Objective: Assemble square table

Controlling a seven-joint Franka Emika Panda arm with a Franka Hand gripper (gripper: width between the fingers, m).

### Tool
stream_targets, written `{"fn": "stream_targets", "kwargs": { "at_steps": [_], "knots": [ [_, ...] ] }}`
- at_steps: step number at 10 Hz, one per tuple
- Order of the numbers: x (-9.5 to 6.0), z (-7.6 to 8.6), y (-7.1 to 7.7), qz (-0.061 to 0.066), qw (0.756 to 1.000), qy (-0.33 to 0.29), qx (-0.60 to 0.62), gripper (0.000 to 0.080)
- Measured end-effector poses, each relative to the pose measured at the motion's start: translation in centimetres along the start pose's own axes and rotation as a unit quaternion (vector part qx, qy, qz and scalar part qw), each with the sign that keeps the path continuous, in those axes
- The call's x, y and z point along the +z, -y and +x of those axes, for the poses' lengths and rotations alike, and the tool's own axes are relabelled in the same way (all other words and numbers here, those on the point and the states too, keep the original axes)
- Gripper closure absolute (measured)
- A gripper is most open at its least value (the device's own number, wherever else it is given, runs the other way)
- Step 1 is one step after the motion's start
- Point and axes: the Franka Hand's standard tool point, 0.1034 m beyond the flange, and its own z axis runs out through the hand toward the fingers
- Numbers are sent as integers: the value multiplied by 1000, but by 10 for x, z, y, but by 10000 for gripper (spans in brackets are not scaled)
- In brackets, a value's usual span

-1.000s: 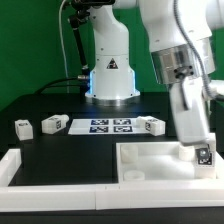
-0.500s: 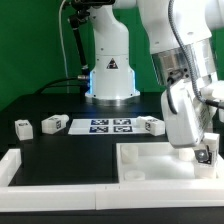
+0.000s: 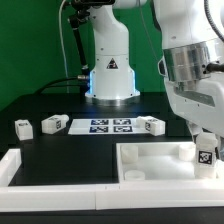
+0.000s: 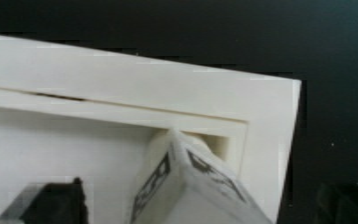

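The square table slab (image 3: pixel 150 165) lies flat at the near edge, on the exterior view's right. One leg (image 3: pixel 205 155) stands upright in its right-hand corner socket, with its long axis vertical. The gripper (image 3: pixel 204 138) hangs directly over that leg, its fingers (image 4: pixel 51 200) spread wide on either side and touching nothing.

Glossy white arm (image 3: pixel 190 40), blue-lit base (image 3: pixel 110 88), triangle warning sticker (image 3: pixel 111 66), black cable (image 3: pixel 69 45)
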Motion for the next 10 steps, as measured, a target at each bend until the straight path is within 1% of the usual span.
{"fn": "stream_targets", "kwargs": {
  "at_steps": [1,2,3,6,7,8,10],
  "knots": [
    [0,1,0,-2,998,-3,-58,151],
    [-3,5,1,-14,981,-17,-192,150],
    [-3,4,2,-18,963,-21,-267,150],
    [-3,5,2,-18,970,-22,-241,153],
    [-3,5,2,-17,978,-22,-205,311],
    [-3,5,2,-16,986,-23,-166,494],
    [-2,7,0,-17,994,-23,-102,506]
  ]
}}
